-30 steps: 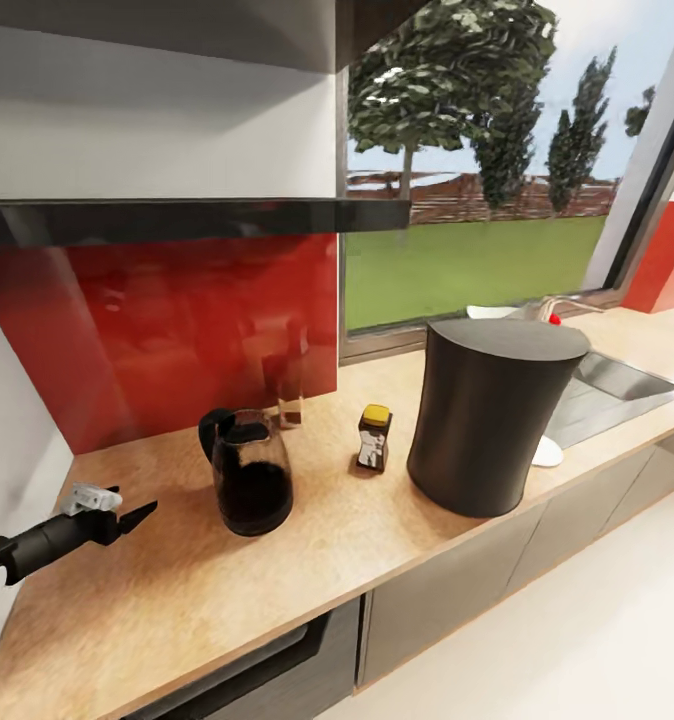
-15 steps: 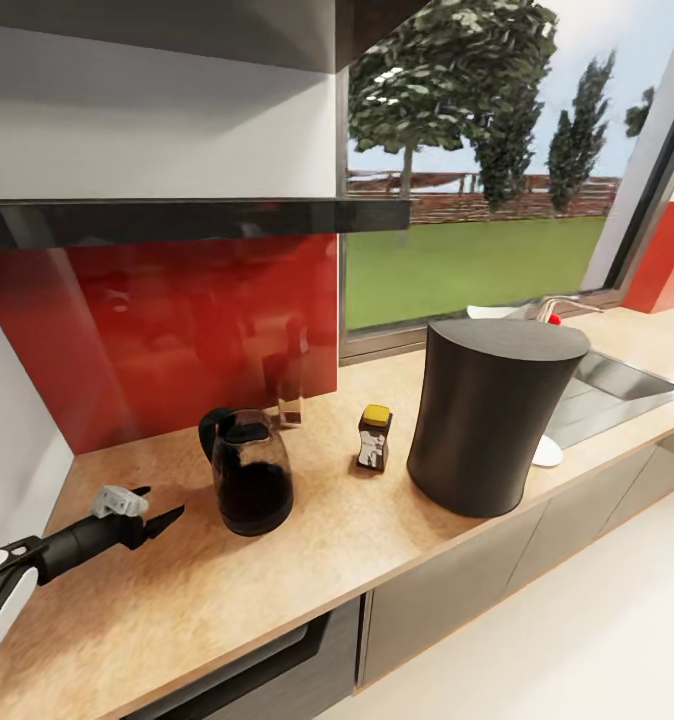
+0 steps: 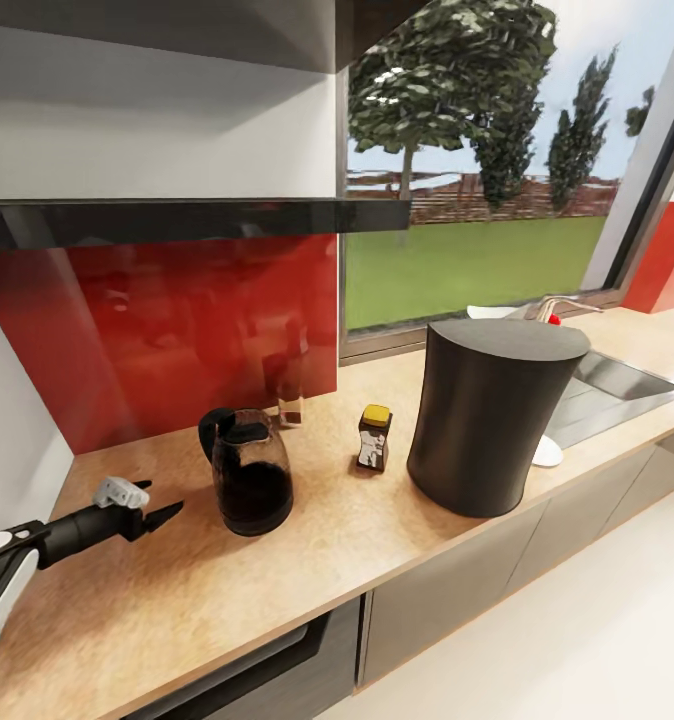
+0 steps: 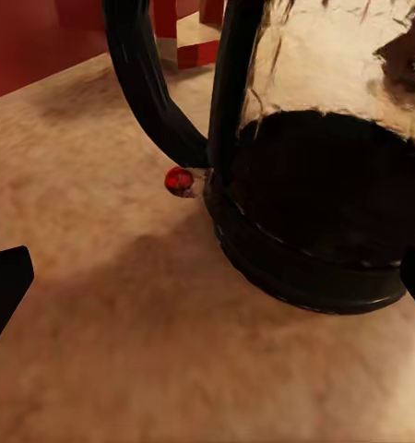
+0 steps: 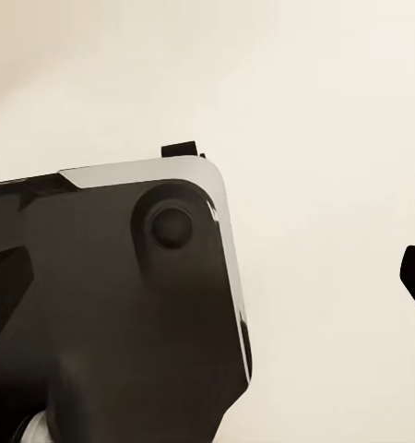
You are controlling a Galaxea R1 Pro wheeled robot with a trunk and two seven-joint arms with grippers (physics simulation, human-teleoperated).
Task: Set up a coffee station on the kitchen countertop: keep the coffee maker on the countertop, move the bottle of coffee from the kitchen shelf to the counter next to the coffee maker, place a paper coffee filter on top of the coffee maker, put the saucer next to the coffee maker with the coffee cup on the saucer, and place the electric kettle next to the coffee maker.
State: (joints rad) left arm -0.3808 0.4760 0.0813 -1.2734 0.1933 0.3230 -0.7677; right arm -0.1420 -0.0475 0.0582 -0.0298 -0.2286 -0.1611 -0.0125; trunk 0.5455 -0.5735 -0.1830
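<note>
Counter [image 3: 307,560]: kettle [image 3: 248,472], bottle [image 3: 374,437], coffee maker [image 3: 487,420], left to right. Left gripper [image 3: 160,513] (fingers apart) near kettle; right gripper's fingers apart.

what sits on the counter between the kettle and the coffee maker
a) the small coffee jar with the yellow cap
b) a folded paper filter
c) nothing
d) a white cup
a: in the head view the bottle of coffee stands upright on the countertop, with the electric kettle on one side and the coffee maker on the other.
</note>
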